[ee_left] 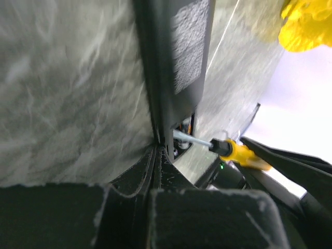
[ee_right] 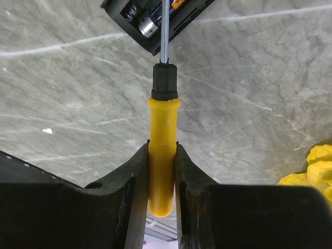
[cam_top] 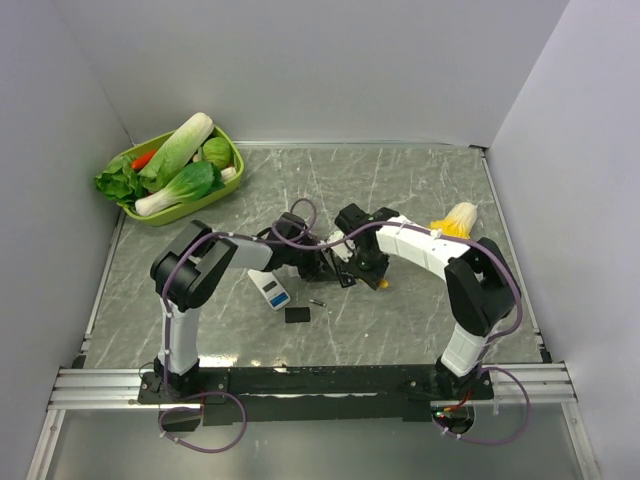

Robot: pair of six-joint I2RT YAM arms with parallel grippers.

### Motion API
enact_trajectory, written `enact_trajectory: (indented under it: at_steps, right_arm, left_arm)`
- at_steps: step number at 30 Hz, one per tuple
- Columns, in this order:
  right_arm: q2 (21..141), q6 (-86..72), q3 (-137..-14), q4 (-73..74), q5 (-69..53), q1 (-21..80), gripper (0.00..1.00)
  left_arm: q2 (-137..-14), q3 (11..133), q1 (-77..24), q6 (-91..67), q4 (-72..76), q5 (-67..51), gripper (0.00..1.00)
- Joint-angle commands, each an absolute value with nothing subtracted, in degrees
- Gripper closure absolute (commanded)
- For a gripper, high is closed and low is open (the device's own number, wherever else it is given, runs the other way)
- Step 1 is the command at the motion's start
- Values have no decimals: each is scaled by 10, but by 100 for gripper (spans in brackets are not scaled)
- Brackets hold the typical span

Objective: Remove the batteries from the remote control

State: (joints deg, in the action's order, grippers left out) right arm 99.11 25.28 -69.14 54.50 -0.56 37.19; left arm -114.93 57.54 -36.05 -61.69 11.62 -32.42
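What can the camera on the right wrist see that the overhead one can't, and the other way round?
Right wrist only: a battery seated in the black remote's open compartment, with the screwdriver's shaft reaching in. Overhead only: the green vegetable basket, a white remote and a black cover plate. Shared: the right gripper shut on the yellow screwdriver, over the marble table.

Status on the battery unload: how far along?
Done: a black cover plate lies on the table; a slim piece beside it may be a removed cell. In hand: left gripper braces, closed, against the black remote; right gripper works a screwdriver into its open bay. Left: a battery sits inside.
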Motion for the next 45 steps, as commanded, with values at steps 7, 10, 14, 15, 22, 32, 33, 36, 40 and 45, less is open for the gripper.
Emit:
enact_trajectory:
  at_steps: [7,10,14,15,22,32,33,36,40,45]
  right_arm:
    - [904,193,-714,428,-108,358,100]
    - [885,165,-688,404,-141,358,100]
    - [872,140,-659,382,-117,353,100]
    - [878,135,-662,381,-100,348,100]
    - [880,37,-657,356,-69,333,100]
    - [843,-113,-630,394,-27,331,100]
    - [838,-120,-628,395,-32,331,100]
    - [821,-141,-607,376,-110,332,100]
    - [838,-144,-595,360,-151,333,100]
    - [874,-155,-592,358,-146,333,100]
  left_arm:
    - [-1125,646,-325,-556,9,-195,73]
    - [-1110,646,-312,-554,4,-189,65]
    - [-1100,642,-298,-552,2,-195,62]
    - [-1097,642,-296,-552,2,-194,61]
    - [-1082,685,-275,-510,-40,-110,53]
    - [-1178,838,-260,-437,-108,-71,51]
    - [-1188,858,-258,-432,-115,-66,51]
    - [-1231,896,-253,-419,-132,-87,50]
    - [-1258,918,-250,-402,-134,-113,50]
    - [-1267,912,-250,-401,-149,-137,54]
